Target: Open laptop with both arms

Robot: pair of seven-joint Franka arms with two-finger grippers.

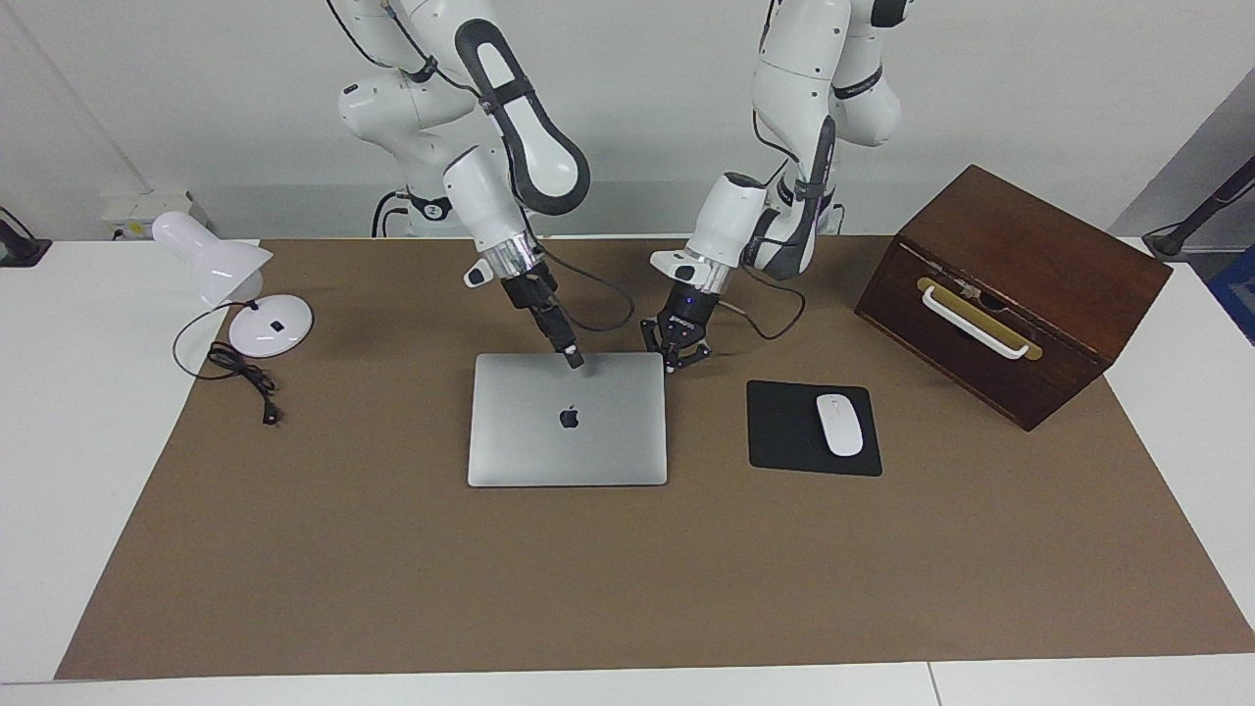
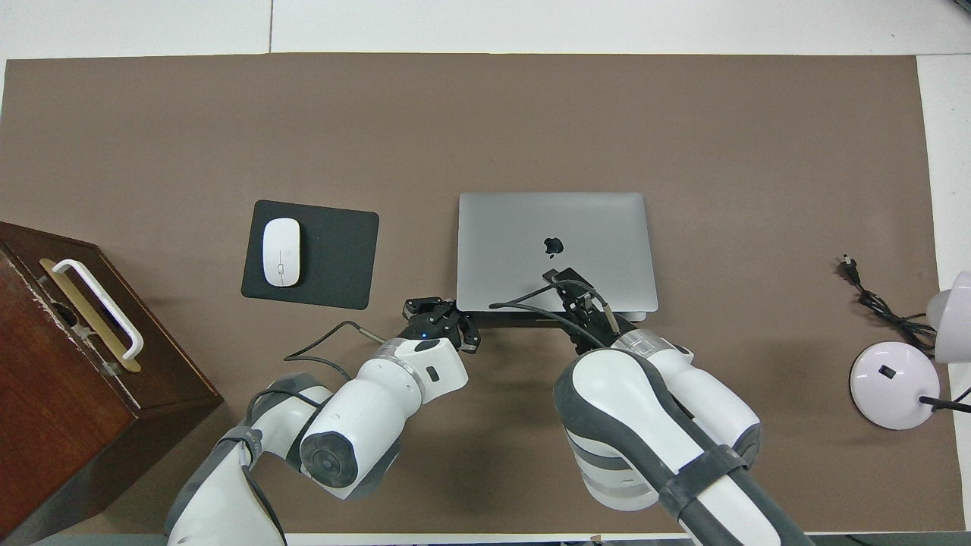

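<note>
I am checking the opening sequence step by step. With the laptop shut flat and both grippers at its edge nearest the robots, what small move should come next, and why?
Probably lift the left gripper, shut at the laptop corner, while the right gripper hovers above the lid.

We lose the wooden box (image 2: 83, 364) past the overhead frame's 8 o'clock edge, and the lamp (image 2: 903, 364) at 3 o'clock. Right arm covers the laptop (image 2: 523, 243) edge nearest the robots.
</note>
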